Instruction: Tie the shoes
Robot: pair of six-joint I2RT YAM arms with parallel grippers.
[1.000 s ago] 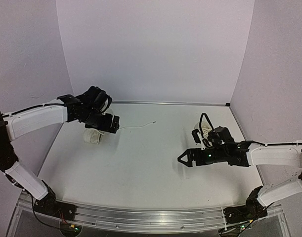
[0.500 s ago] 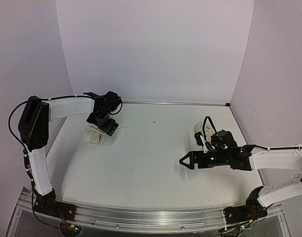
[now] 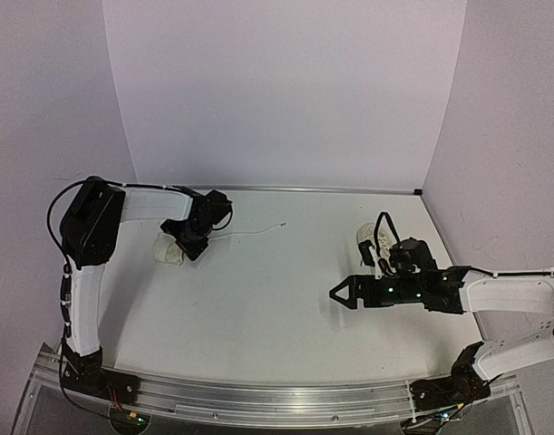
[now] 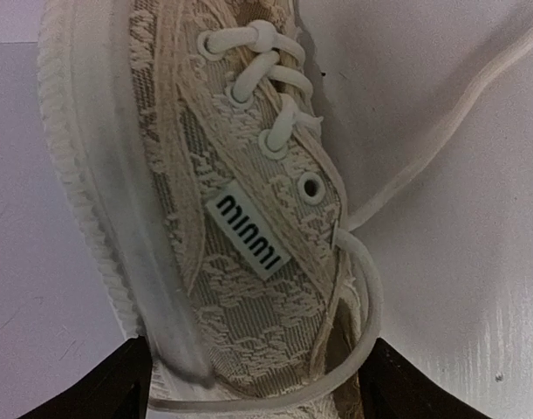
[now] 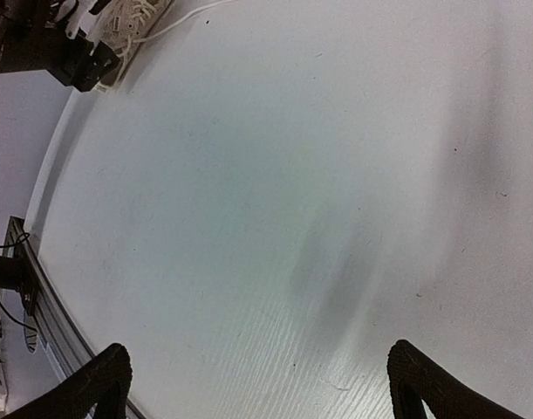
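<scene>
Reaching across the upper left of the overhead view, the left gripper (image 3: 197,245) sits on a cream shoe (image 3: 170,251) that lies on the white table (image 3: 258,308) near the back wall. In the left wrist view the shoe lies on its side, sole towards the left of the frame, with a small label (image 4: 249,231) on its patterned fabric. Its lower end sits between the two black fingers (image 4: 126,384), which stand close against both sides; whether they press cannot be told. A loose lace (image 3: 254,230) trails right from this shoe. The right gripper (image 3: 340,293) hovers over bare table at centre right, jaws spread wide, holding nothing. The second shoe (image 3: 369,237) lies just behind that arm.
</scene>
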